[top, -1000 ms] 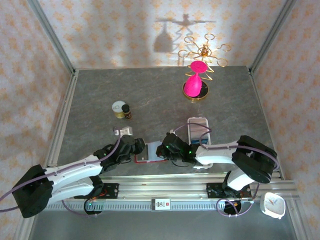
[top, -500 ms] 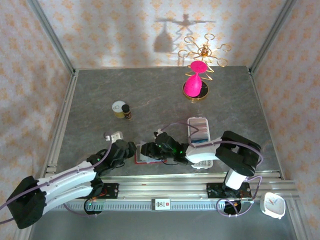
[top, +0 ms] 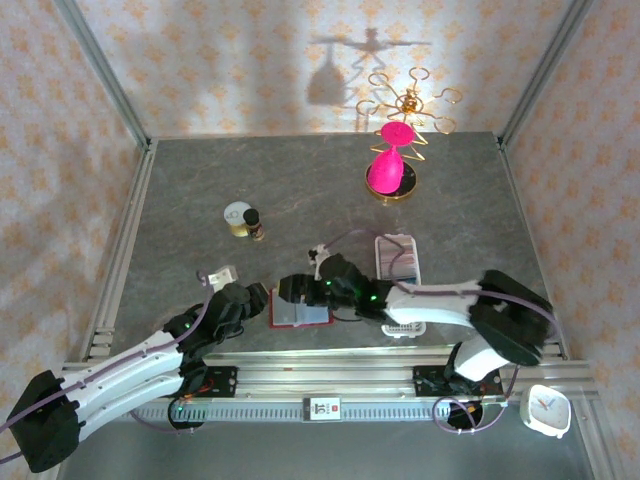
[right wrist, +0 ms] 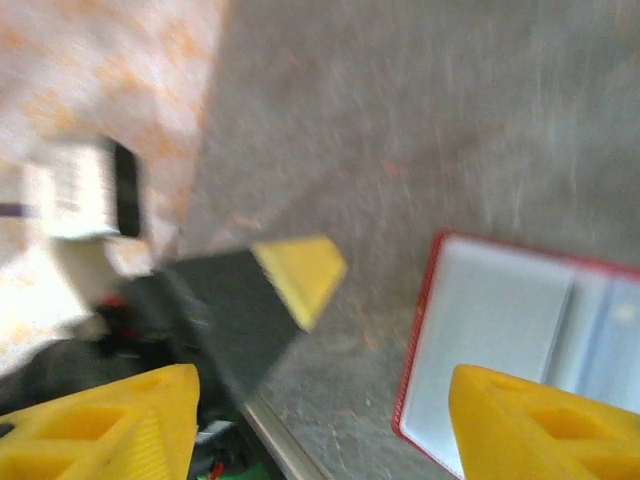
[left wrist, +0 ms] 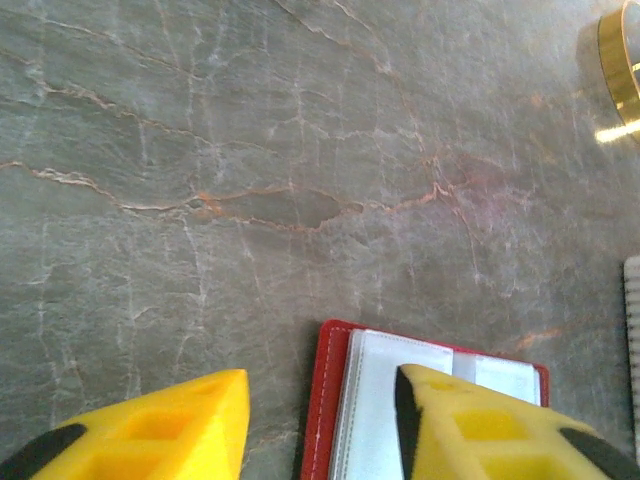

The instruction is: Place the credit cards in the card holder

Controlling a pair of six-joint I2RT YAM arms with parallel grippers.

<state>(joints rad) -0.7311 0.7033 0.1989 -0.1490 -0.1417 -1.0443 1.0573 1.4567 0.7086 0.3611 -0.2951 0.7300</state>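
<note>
The card holder (top: 299,312) lay open by the bench's near edge. Credit cards (top: 398,262) sat in the tray (top: 399,238). The left claw (left wrist: 320,385) and right claw (right wrist: 322,380) gaped empty.

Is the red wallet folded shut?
No, the red card holder lies spread open on the table, with its pale inside pockets facing up.
</note>
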